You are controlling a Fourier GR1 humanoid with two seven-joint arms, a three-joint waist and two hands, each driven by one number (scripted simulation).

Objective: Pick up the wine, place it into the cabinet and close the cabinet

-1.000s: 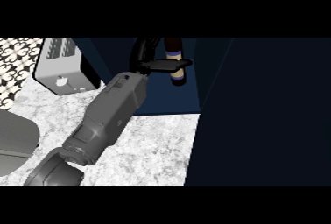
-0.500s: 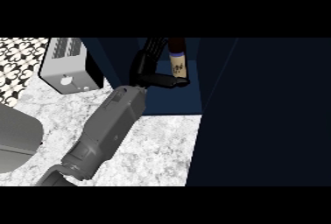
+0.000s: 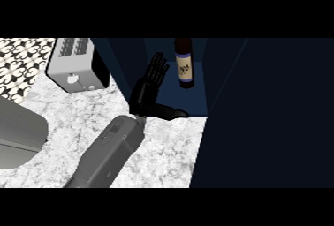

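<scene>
The wine bottle (image 3: 184, 66), dark with a pale label, stands inside the dark blue cabinet (image 3: 195, 99), toward its back. My left hand (image 3: 147, 90) is just left of the bottle and a little nearer to me, at the cabinet's front edge. Its fingers (image 3: 157, 68) point straight up into the cabinet and its thumb (image 3: 171, 113) sticks out to the right. The hand is open and holds nothing; a narrow gap separates it from the bottle. My right hand shows nowhere.
The cabinet's open door (image 3: 274, 114) fills the right side as a large dark panel. A silver toaster (image 3: 77, 64) stands at the back left on the marble counter (image 3: 78, 114). A grey rounded object (image 3: 16, 137) sits at the left edge.
The left hand was curled round the bottle; it has let go, straightened its fingers and drawn back toward the cabinet's front. The bottle stays standing inside.
</scene>
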